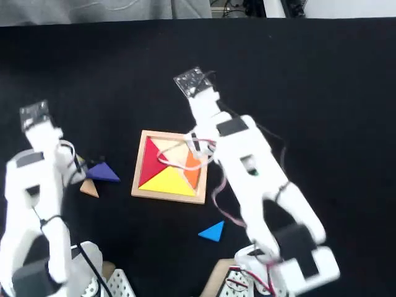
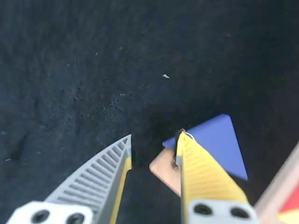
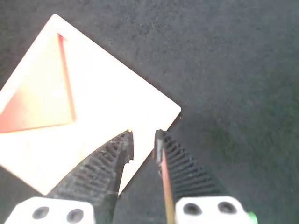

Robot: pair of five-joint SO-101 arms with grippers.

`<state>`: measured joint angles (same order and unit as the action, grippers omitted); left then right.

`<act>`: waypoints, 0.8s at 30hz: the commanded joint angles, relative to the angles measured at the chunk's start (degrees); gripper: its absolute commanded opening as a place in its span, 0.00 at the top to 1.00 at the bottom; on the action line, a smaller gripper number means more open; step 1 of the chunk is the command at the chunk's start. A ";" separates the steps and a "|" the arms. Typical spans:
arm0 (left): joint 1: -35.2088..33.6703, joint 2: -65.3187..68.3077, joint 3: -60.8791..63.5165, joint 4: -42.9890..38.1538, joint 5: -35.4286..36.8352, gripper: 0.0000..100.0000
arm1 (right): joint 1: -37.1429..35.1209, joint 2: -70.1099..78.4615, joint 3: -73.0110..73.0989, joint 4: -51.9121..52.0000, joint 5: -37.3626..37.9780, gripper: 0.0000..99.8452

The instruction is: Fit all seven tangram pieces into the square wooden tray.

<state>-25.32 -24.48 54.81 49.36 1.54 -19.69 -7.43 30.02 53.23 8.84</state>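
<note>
Left gripper (image 2: 154, 136) partly open, empty; dark blue triangle (image 2: 217, 144) just outside its jaws, so shift over to straddle it. Right gripper (image 3: 142, 135) barely open, empty, over tray (image 3: 112, 100).

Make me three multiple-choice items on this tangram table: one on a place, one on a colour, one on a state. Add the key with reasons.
1. Where does the light blue triangle lie?
A. On the black table, off the tray's side nearer the arm bases
B. Inside the tray
C. Between the left jaws

2. What colour is the small piece beside the dark blue triangle?
A. Green
B. Tan
C. Red

3. How do the left gripper's jaws stand?
A. Shut on the dark blue triangle
B. Shut on the tray's rim
C. Open, with nothing between them

Key:
1. A: the high view shows it alone on the table, clear of the tray.
2. B: in the left wrist view the small piece looks tan.
3. C: black table shows through the gap between the jaws.
</note>
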 commanded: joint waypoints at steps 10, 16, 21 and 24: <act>-3.21 -4.57 7.16 -12.13 2.81 0.83 | -2.29 15.96 -16.66 3.69 -3.43 0.97; -3.21 -4.40 6.99 -12.22 2.81 0.83 | -5.19 19.12 -17.80 3.08 -3.52 0.92; -3.21 -4.40 7.08 -12.22 2.81 0.83 | -4.92 24.13 -19.56 3.25 -3.69 0.92; -3.21 -4.40 7.08 -12.22 2.81 0.83 | -4.92 24.84 -19.74 3.25 -3.69 0.92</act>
<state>-28.13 -28.44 62.55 37.93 3.91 -23.82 17.63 13.58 56.48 5.76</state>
